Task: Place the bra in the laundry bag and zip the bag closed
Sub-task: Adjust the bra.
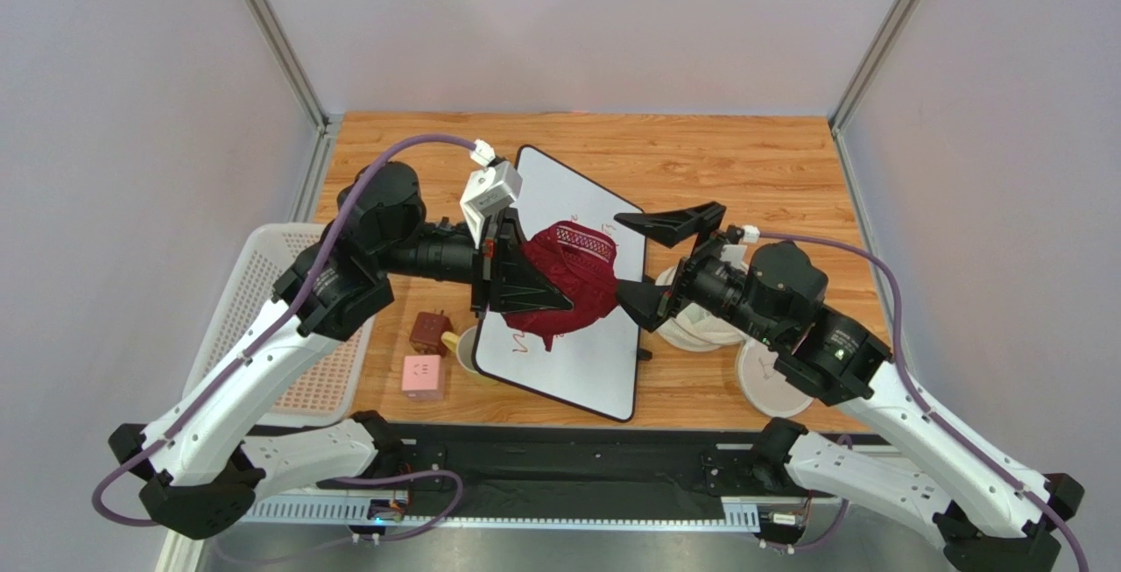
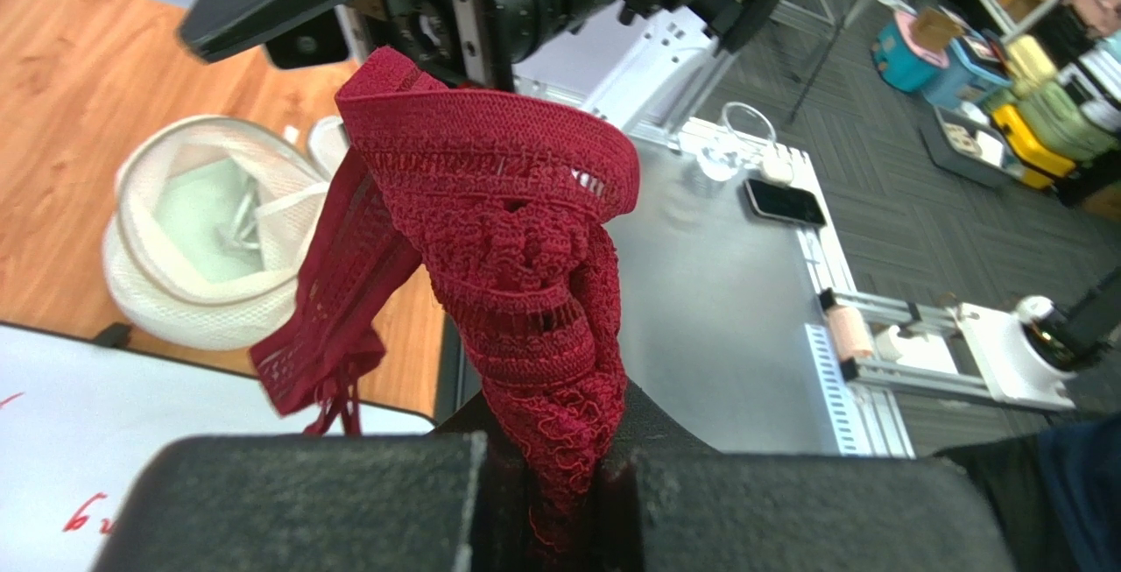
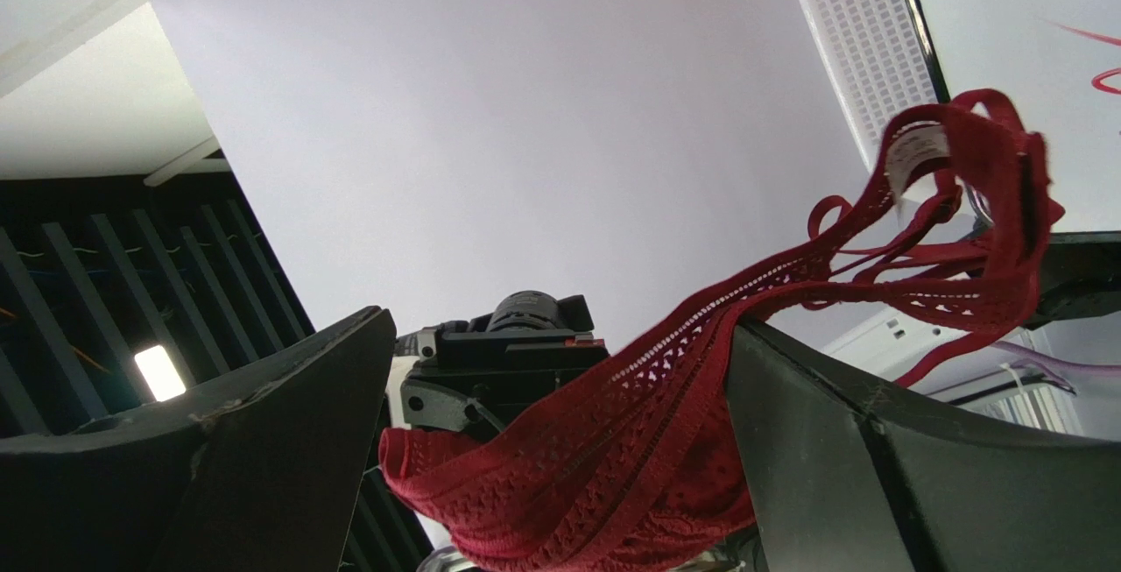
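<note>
Handoff in mid-air, by the look of it: L gripper is clamped tight on the bra, holding the bunched lace up over the whiteboard, prob. so R gripper can reach the free end. R jaws stand wide apart, a lace band draped betw. them, nothing pinched. Both forearms run roughly level, wrists turned inward, facing each other across mid-table. The bag sits open under R arm, lid just beside it. Bra not yet inside.

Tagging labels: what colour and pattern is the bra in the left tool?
A dark red lace bra, openwork bands with scalloped edges. Best in the left wrist view.
</note>
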You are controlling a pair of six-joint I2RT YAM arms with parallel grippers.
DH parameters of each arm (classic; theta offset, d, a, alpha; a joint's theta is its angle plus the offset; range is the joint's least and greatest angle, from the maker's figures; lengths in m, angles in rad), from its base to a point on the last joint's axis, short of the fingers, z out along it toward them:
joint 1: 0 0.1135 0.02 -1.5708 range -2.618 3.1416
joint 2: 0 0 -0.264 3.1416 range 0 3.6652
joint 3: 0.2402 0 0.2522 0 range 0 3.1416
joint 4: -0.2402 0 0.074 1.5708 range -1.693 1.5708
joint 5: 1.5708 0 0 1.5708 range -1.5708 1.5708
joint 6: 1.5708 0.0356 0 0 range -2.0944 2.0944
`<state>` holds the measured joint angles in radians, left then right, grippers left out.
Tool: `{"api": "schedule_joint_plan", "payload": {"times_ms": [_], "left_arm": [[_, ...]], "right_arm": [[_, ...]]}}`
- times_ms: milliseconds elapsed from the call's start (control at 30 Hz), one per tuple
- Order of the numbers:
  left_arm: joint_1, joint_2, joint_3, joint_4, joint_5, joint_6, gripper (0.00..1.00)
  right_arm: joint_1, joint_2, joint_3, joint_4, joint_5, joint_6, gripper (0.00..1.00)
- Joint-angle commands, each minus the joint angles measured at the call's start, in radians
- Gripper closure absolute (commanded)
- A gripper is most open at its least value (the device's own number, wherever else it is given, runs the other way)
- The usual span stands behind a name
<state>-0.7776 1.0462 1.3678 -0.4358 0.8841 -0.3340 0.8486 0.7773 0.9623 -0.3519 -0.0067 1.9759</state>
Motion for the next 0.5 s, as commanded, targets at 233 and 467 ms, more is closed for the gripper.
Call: {"api": "schedule_joint_plan", "payload": {"times_ms": [233,467], "left_arm": [[-0.006,-0.021,-0.047,0.086,0.127,-0.069,1.0],[-0.006,-0.043,-0.075,0.143,0.125,-0.155,1.0]], "right_arm": [[-0.013,0.01,-0.007,0.281,-0.157,-0.271,0.0],[-0.014,-0.013,-0.043,0.432,-0.261,-0.396,0.0]]}}
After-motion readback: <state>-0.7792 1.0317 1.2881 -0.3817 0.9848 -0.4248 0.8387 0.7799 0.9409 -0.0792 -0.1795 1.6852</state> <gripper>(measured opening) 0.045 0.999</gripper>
